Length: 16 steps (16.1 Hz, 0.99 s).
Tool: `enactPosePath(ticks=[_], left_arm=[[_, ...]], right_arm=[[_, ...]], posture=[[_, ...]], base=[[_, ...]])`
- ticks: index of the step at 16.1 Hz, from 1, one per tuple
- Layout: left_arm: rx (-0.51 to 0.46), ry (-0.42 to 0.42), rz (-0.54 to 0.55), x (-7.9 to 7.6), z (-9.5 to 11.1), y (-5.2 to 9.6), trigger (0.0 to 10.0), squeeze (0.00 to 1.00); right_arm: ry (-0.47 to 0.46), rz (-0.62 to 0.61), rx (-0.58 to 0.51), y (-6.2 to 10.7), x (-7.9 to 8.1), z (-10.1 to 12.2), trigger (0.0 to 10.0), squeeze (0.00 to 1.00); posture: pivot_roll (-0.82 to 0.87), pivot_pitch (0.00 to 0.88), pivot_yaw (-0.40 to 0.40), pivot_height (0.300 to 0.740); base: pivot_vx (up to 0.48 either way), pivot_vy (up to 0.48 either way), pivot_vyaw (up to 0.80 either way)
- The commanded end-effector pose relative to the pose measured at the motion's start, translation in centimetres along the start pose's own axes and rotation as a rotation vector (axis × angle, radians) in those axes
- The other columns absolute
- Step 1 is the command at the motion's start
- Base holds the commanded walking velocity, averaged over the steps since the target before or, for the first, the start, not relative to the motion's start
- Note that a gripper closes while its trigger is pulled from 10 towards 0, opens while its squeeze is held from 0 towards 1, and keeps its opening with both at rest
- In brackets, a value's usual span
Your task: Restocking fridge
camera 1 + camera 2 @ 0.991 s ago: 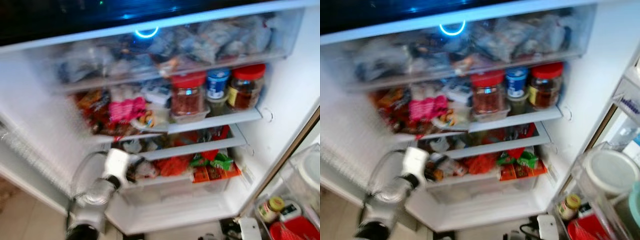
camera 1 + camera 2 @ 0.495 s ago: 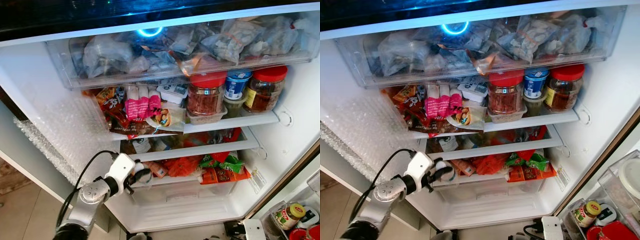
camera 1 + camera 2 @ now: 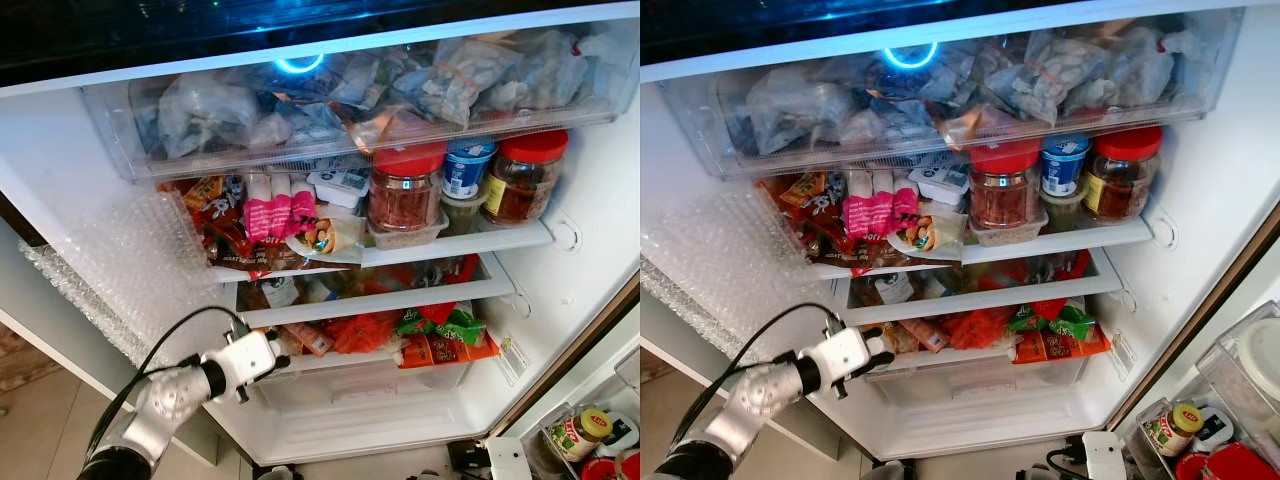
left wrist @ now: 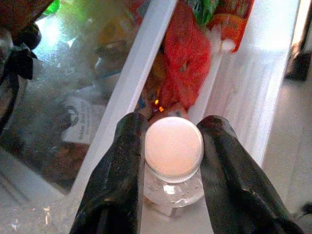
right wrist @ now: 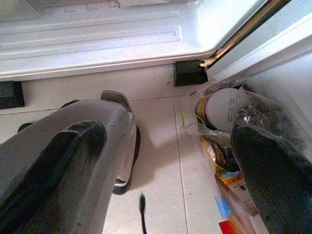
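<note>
An open white fridge (image 3: 590,250) fills the frame, its shelves crowded with bags and red-lidded glass jars (image 3: 405,185). At lower left, the left gripper (image 4: 168,141) pinches a small clear white-capped bottle (image 4: 173,148) at the lowest shelf's front edge. The right gripper (image 5: 168,156) hangs over the tiled floor (image 5: 156,102), fingers spread wide.

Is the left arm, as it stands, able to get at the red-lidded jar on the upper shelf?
Probably not right now. The left gripper is shut on a white-capped bottle down at the lowest shelf's front edge; the red-lidded jar stands two shelves higher, so the bottle must be released first.
</note>
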<state>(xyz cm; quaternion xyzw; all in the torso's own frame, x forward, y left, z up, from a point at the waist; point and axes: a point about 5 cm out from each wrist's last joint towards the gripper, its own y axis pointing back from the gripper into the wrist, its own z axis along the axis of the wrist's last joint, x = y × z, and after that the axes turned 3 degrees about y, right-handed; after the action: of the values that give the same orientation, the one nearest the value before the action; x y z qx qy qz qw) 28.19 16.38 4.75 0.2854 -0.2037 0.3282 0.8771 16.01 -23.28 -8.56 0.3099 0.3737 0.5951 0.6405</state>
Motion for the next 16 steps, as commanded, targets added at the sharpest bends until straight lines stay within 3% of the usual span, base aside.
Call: enactPosePath(ticks=[1, 4, 5, 8, 10, 14, 16], left_arm=[[0.008, -0.111, 0.021, 0.3, -0.1, 0.0, 10.0, 0.0], [-0.021, -0.29, -0.044, -1.0, 0.1, -0.4, 10.0, 0.0], [-0.029, -0.299, -0.046, -1.1, 0.1, -0.5, 10.0, 0.0], [-0.117, -0.254, 0.097, 0.0, 1.1, -0.9, 10.0, 0.0], [-0.177, -0.28, 0.154, 0.4, 1.9, -0.8, 10.0, 0.0], [-0.236, -0.324, 0.142, 0.4, 2.4, -0.7, 10.0, 0.0], [-0.274, -0.3, 0.169, 1.2, 3.0, -0.4, 10.0, 0.0]], right_arm=[[0.017, 0.017, 0.033, 0.1, 0.6, -0.8, 10.0, 0.0], [0.027, 0.015, 0.032, 0.1, 0.5, -0.7, 10.0, 0.0], [0.031, 0.014, 0.032, 0.0, 0.5, -0.7, 10.0, 0.0], [0.037, 0.007, 0.031, 0.1, 0.4, -0.7, 10.0, 0.0], [0.044, 0.007, 0.031, 0.1, 0.3, -0.7, 10.0, 0.0], [0.062, 0.011, 0.03, 0.0, 0.3, -0.6, 10.0, 0.0], [0.067, 0.01, 0.03, 0.0, 0.3, -0.6, 10.0, 0.0]], posture=[[0.0, 0.047, 0.092, 0.665], [0.0, 0.054, 0.087, 0.665], [0.0, 0.054, 0.087, 0.665], [0.0, 0.058, 0.083, 0.665], [0.01, 0.06, 0.083, 0.665], [0.0, 0.063, 0.083, 0.665], [0.0, 0.064, 0.086, 0.665]], base=[[0.0, 0.0, 0.0], [0.0, 0.0, 0.0], [0.0, 0.0, 0.0], [0.0, 0.0, 0.0], [0.0, 0.0, 0.0], [0.0, 0.0, 0.0], [0.0, 0.0, 0.0]])
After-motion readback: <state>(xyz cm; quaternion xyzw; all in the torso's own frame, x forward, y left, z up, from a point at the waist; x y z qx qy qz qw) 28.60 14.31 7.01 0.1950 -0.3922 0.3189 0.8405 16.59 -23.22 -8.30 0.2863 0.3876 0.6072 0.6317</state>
